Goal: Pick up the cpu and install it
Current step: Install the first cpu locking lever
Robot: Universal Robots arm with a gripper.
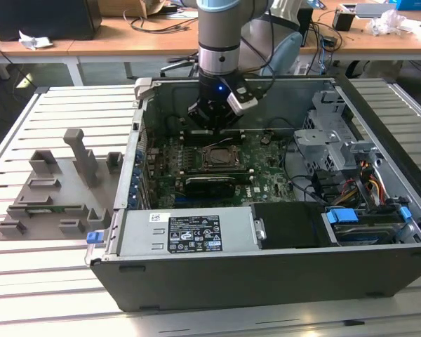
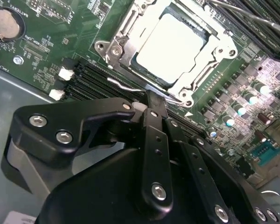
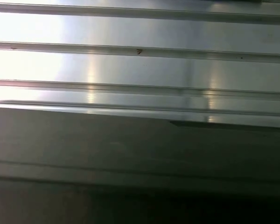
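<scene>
The cpu (image 2: 170, 44), a flat square chip with a shiny silver top, lies inside the metal-framed socket (image 2: 219, 46) on the green motherboard (image 2: 46, 51). In the exterior view the cpu (image 1: 218, 156) and its socket sit mid-board inside the open computer case. My gripper (image 2: 155, 99) hangs just outside the socket's edge, beside the thin wire lever, with its black fingers (image 2: 154, 140) pressed together and nothing held. In the exterior view my gripper (image 1: 214, 125) stands low in the case, just behind the socket.
A grey plastic holder tray (image 1: 52, 189) lies on the slatted metal table (image 1: 70, 105) at the exterior view's left. The case holds a power supply (image 1: 189, 232) in front, a drive cage (image 1: 330, 133) and coloured cables (image 1: 365, 182) at the right. Dark memory slots (image 2: 91, 77) run beside the socket.
</scene>
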